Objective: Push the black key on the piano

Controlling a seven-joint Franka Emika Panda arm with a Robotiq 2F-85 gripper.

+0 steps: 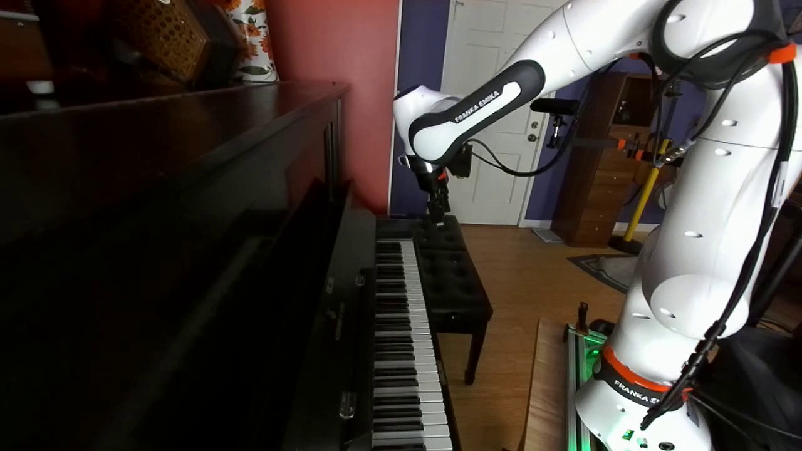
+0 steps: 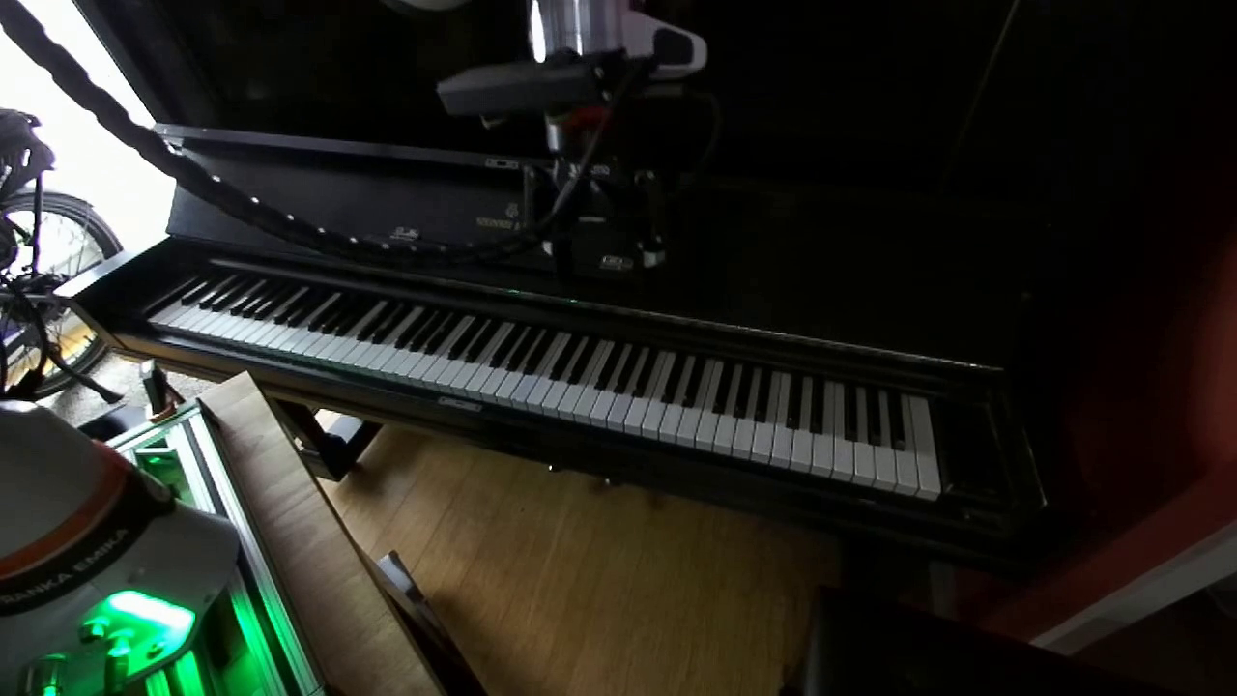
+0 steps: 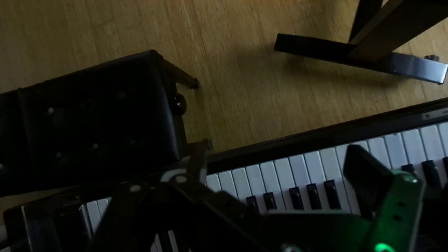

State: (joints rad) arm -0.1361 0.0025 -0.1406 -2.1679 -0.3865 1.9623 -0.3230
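One empty pincer (image 2: 601, 253), jaws spread wide, hangs at the front of the piano (image 1: 244, 269), and from here that row of black keys (image 3: 314, 196) looks lower and slightly farther in, imo.

the wrist view is dim, the gripper (image 3: 276, 159) partly lit green.

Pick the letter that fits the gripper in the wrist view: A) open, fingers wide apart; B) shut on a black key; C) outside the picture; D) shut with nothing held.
A: the gripper has its fingers spread well apart, with piano keys showing through the gap.
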